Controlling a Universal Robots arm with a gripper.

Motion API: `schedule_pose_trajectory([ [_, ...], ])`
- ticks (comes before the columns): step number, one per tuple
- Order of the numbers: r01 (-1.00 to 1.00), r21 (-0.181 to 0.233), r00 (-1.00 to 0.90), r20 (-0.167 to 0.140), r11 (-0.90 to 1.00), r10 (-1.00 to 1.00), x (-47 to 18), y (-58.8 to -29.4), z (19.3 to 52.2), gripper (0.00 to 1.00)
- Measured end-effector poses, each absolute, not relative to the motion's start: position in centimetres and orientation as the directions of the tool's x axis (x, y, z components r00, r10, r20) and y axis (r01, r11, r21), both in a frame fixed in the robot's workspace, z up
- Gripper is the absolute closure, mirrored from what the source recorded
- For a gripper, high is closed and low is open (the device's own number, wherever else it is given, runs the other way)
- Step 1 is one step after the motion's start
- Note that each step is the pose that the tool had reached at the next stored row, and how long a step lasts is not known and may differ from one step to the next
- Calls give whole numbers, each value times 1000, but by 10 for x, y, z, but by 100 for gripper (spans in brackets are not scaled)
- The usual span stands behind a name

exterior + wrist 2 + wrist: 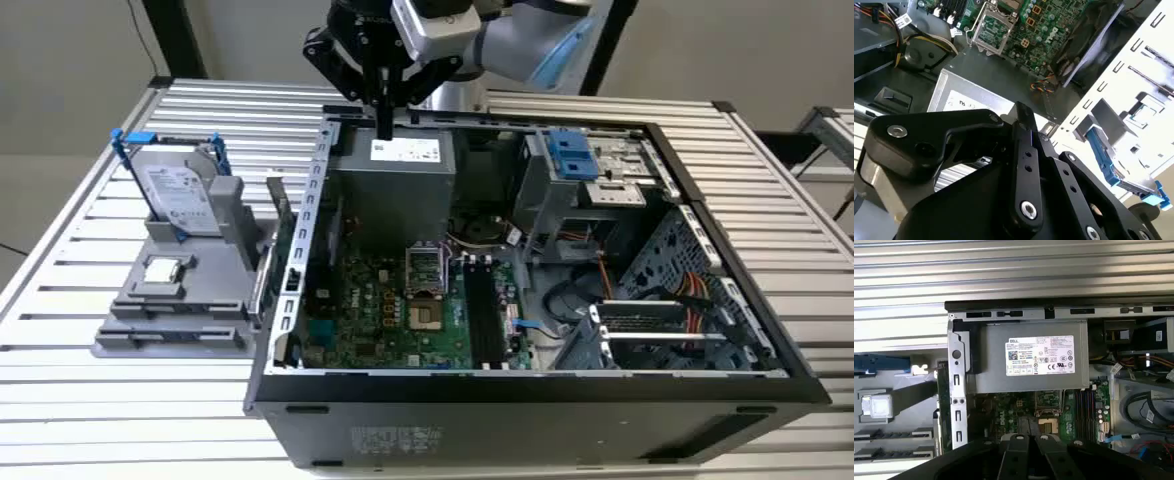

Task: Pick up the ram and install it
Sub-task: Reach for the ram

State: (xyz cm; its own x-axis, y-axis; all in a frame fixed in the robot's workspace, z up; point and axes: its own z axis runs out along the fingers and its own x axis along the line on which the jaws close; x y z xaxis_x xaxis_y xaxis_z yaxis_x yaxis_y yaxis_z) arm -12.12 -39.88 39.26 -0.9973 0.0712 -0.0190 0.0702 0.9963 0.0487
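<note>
My gripper point(384, 128) hangs over the back edge of the open computer case point(534, 385), just above the grey power supply point(394, 170). Its black fingers point(1019, 442) are pressed together with nothing between them; in the second wrist view the gripper point(1022, 107) points at the power supply point(971, 97). A thin board that looks like an expansion card stands on edge in the grey fixture point(174, 325), just outside the case wall and well apart from the gripper. In the first wrist view the card point(942, 395) is a narrow strip. The long black motherboard slots point(481, 310) hold nothing.
The fixture also holds a hard drive point(180, 195) in a blue caddy and a small square chip point(160, 270). Inside the case are the motherboard point(387, 310), cables point(667, 300) and a light-blue drive-bay latch point(570, 155). Everything rests on a slatted metal table point(134, 420).
</note>
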Motion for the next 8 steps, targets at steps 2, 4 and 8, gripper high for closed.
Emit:
schedule_pose_trajectory([
  [2, 70, 49, -997, -19, 996, 71, -121, -399, 393, 100],
  [4, 70, 49, -997, -19, 996, 71, -121, -399, 393, 100],
  [8, 70, 49, -997, -19, 996, 71, -121, -399, 393, 100],
])
